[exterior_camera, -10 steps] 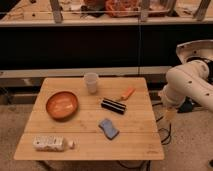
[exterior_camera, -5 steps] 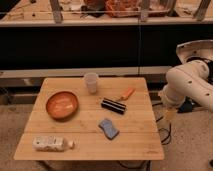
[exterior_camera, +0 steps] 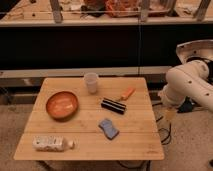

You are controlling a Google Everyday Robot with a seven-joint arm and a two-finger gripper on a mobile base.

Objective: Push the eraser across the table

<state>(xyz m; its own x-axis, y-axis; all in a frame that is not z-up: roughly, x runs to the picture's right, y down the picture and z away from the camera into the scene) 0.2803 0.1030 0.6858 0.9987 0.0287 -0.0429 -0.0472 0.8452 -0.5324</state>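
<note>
Pushing looks unstarted — eraser (exterior_camera: 113, 105) lies untouched midway on the surface (exterior_camera: 90, 145); our claw (exterior_camera: 170, 114) apparently hangs off its edge, well apart — released or clenched, we cannot tell.

Gripper (exterior_camera: 170, 114) off table (exterior_camera: 90, 141) right edge, largely hidden below arm (exterior_camera: 187, 85); arm cut off at right.

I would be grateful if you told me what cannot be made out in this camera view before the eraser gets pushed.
Camera view:
- The gripper, right of the table, is largely hidden beneath the white arm.
- The white arm is cut off by the picture's right edge.
- The label of the bottle is too small to read.
</note>
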